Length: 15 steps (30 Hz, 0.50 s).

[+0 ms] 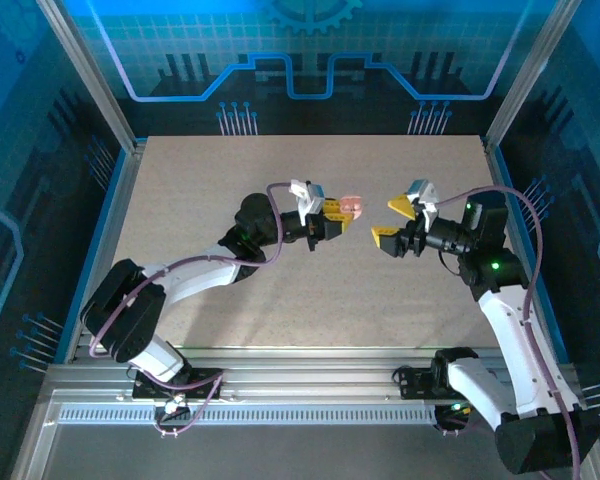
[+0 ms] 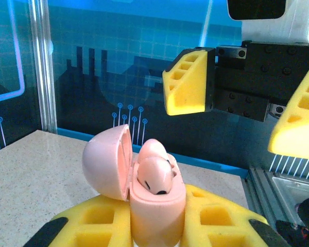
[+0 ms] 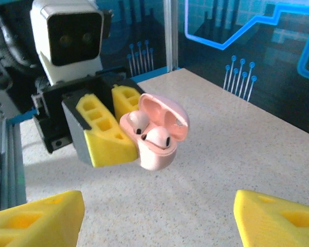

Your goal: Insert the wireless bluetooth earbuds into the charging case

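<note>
My left gripper is shut on a pink charging case and holds it above the table. The case's lid is hinged open. Two pale pink earbuds sit side by side in the case's sockets, the other one just behind. My right gripper is open with nothing between its yellow fingers. It hangs a short way to the right of the case, facing it without touching.
The speckled beige table lies under both grippers. Metal posts and blue walls ring it on three sides. The arms' bases stand on the rail at the near edge.
</note>
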Motion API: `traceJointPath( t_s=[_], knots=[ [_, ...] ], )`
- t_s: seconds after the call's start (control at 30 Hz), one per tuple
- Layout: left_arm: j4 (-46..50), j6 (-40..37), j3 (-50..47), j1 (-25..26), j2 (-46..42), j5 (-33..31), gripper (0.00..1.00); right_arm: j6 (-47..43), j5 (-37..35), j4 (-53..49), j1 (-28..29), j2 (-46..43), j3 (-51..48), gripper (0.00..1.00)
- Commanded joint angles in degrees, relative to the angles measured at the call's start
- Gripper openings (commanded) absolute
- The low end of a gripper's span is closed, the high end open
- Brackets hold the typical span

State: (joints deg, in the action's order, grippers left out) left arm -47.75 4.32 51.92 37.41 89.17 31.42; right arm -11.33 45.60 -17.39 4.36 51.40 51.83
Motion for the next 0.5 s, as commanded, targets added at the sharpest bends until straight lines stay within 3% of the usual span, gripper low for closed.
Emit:
traceJointPath(
  t_s=[0.0,0.47],
  knots=[
    [1.4,-2.0,-0.3,0.5,-2.2,3.2,0.17,-8.2,3.3,-6.3,-0.8,0.6,1.9,0.77],
    [0.9,-1.5,0.0,0.5,-2.2,5.5,0.17,-14.3,2.3,-9.3,2.1,5.2,3.7,0.76]
  ],
)
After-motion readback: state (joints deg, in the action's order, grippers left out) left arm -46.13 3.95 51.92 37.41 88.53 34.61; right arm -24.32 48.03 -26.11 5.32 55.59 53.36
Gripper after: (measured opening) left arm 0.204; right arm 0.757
